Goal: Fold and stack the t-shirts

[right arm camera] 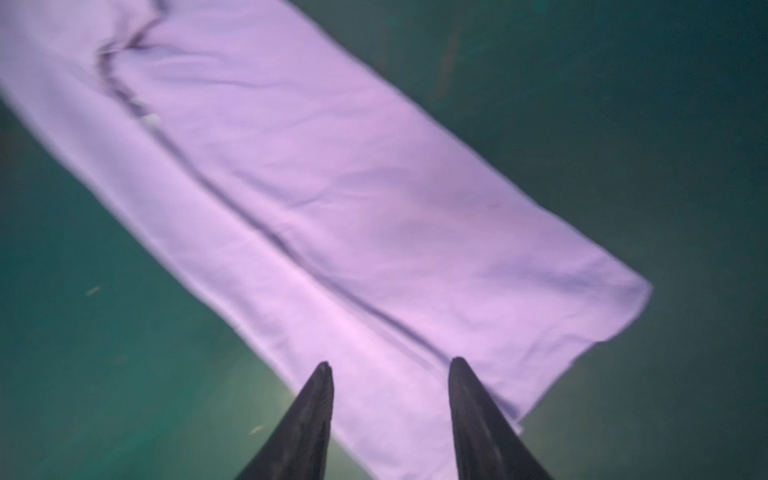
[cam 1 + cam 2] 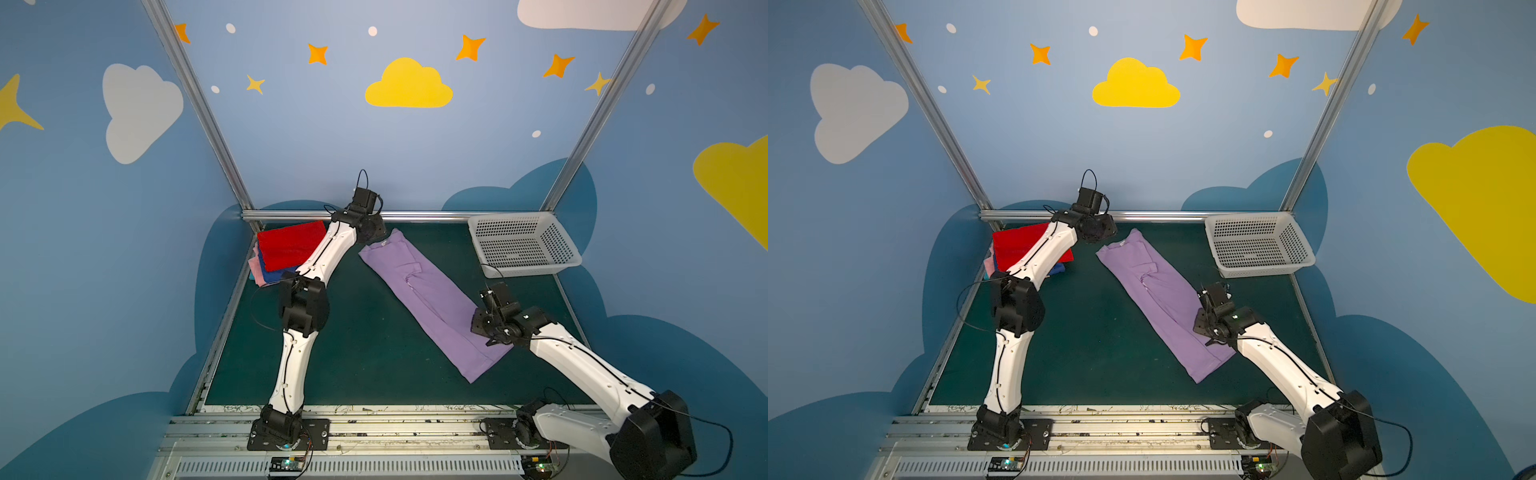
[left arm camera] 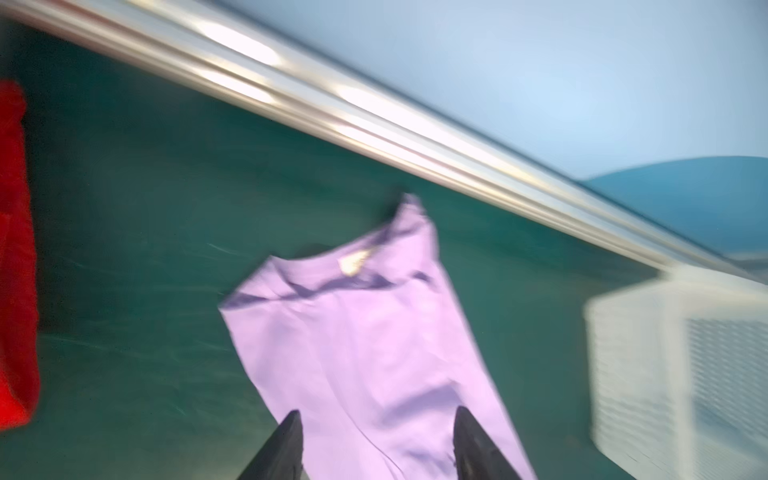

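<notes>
The purple shirt is soft, matt cloth, faintly creased; the red shirt looks fuzzier. The basket is white perforated plastic, the table matt dark green, the rail shiny metal.

The laid-out t-shirt is lying slantwise in the middle of the table. Left of its far end, the stack of t-shirts is sitting in the back corner; right of that end, the basket is standing.

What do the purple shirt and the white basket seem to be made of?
Purple shirt: soft matte cloth, perhaps cotton; it lies limp with creases. White basket: likely rigid plastic, slightly glossy; its walls are moulded with rows of holes.
</notes>
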`<control>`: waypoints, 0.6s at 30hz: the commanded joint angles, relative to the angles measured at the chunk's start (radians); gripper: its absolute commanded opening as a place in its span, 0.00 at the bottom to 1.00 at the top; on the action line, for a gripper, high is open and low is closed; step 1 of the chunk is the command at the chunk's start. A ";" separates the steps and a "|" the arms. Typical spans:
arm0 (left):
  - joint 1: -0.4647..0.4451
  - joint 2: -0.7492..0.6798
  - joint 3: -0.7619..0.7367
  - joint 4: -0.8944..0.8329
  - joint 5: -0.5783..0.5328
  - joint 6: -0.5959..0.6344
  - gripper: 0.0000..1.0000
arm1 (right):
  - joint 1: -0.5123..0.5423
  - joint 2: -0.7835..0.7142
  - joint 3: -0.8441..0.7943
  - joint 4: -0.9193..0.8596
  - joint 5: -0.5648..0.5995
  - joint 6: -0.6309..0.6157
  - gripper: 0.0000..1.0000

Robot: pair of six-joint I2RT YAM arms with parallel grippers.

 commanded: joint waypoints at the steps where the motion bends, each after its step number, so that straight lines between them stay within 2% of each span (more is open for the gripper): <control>1: -0.076 -0.032 -0.124 0.065 0.069 -0.013 0.57 | -0.046 0.037 -0.038 0.026 0.032 -0.055 0.38; 3: -0.103 -0.019 -0.164 0.070 0.080 -0.028 0.56 | -0.065 0.074 -0.042 0.038 0.033 -0.062 0.31; 5: -0.117 0.005 -0.197 0.096 0.102 -0.050 0.55 | -0.075 0.109 -0.050 0.051 0.029 -0.065 0.28; 10: -0.138 0.084 -0.212 0.127 0.111 -0.096 0.54 | -0.085 0.198 -0.066 0.033 -0.002 -0.022 0.31; 13: -0.137 0.136 -0.199 0.136 0.110 -0.122 0.54 | -0.087 0.274 -0.069 0.012 -0.073 0.033 0.32; 15: -0.137 0.166 -0.172 0.129 0.104 -0.134 0.54 | -0.086 0.342 -0.033 -0.053 -0.113 0.057 0.31; 18: -0.136 0.213 -0.124 0.118 0.088 -0.147 0.54 | -0.064 0.377 -0.006 -0.106 -0.104 0.088 0.28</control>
